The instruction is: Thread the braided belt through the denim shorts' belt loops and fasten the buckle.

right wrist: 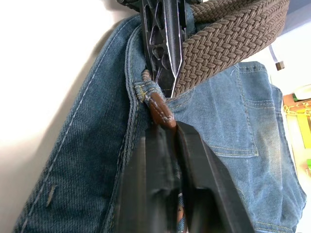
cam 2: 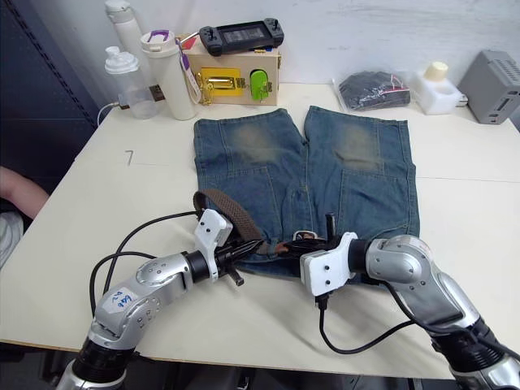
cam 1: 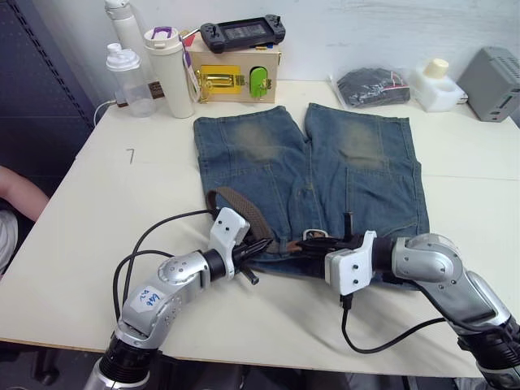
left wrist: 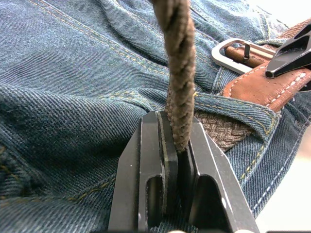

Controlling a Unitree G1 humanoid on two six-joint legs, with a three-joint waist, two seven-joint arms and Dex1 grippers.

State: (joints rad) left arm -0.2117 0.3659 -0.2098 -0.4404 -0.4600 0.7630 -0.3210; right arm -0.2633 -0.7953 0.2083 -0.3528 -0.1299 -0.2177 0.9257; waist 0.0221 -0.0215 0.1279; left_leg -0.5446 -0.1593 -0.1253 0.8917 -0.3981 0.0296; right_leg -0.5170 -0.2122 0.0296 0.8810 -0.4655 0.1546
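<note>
The shorts [cam 1: 309,179] lie flat mid-tabletop [cam 1: 97,211], legs toward the far edge, waistband toward the near edge. The belt [cam 1: 244,210] arcs up from the waistband near the shorts' left side and runs along it to the buckle [cam 1: 315,235] at the middle. The left gripper [left wrist: 176,145] is clamped on the braided strap just beside a belt loop [left wrist: 243,114], the strap passing under that loop. The right gripper [right wrist: 167,138] is closed on the belt's smooth leather tip [right wrist: 159,110] at the waistband, touching the denim. Bottles [cam 1: 154,69] and a box [cam 1: 236,73] stand along the far edge.
</note>
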